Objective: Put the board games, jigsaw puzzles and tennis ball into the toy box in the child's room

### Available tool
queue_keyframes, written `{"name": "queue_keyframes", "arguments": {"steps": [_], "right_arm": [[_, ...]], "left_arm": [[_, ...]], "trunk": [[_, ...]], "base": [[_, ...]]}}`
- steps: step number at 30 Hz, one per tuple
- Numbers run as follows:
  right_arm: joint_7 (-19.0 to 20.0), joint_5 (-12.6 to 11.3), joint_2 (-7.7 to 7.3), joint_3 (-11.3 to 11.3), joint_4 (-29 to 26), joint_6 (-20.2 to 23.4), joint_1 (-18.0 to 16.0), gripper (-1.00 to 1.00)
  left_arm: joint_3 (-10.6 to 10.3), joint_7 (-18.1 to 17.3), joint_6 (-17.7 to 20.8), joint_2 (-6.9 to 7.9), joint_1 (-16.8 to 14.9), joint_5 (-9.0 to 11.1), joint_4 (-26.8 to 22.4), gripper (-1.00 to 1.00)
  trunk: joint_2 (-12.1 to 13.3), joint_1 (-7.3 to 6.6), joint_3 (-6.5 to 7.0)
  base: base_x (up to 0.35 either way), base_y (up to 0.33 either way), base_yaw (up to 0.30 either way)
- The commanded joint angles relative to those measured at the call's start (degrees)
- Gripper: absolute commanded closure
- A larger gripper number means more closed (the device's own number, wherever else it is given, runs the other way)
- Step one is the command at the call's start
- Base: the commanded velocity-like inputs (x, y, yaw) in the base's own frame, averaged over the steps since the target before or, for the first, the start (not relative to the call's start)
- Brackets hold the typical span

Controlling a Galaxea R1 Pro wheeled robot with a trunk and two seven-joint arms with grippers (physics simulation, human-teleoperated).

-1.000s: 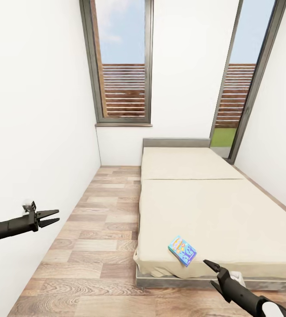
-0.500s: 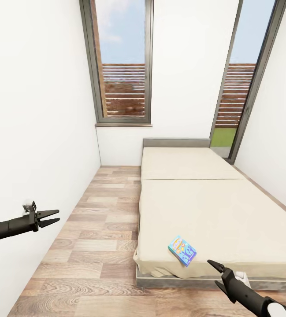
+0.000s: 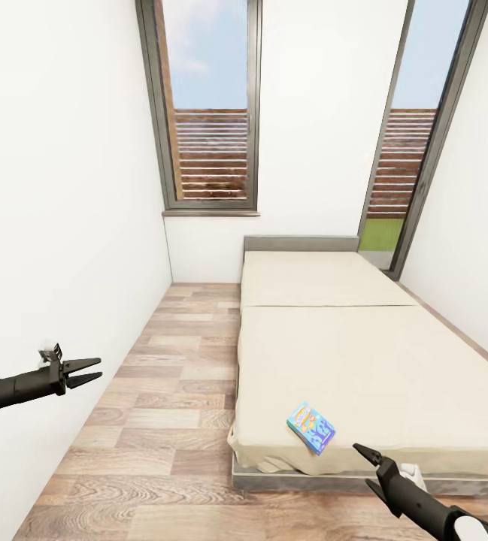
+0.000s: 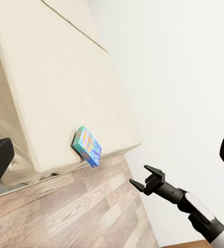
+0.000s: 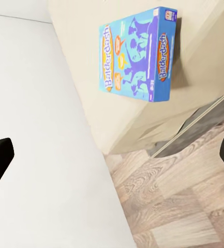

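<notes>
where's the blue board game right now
In the head view the blue board game lies flat on the bed, near its foot corner on the robot's left side, just ahead of the right gripper.

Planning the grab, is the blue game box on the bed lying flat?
Flat: the blue game box lies printed face up on the bed.

Matt beige cloth bed (image 3: 364, 361), wood-plank floor (image 3: 168, 421), glossy printed cardboard game box (image 5: 137, 54), matt blk grippers.
</notes>
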Motion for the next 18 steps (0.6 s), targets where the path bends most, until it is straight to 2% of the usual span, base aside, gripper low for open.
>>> {"name": "queue_keyframes", "arguments": {"steps": [1, 7, 18], "right_arm": [[0.2, 0.0, 0.01, -0.1, 0.0, 0.1, 0.0, -1.00], [0.1, 0.1, 0.03, 0.0, 0.2, -1.5, 0.0, -1.00], [0.7, -0.1, 0.02, -0.1, 0.0, -1.7, 0.1, -1.00]], "left_arm": [[0.0, -0.2, 0.6, 0.00, 0.0, -0.1, 0.0, -1.00], [0.0, -0.2, 0.6, 0.00, 0.0, -0.1, 0.0, -1.00], [0.0, -0.2, 0.6, 0.00, 0.0, -0.1, 0.0, -1.00]], "trunk": [[0.0, -0.01, -0.06], [0.0, -0.01, -0.06], [0.0, -0.01, -0.08]], "base": [[0.000, 0.000, 0.000], [0.000, 0.000, 0.000], [0.000, 0.000, 0.000]]}}
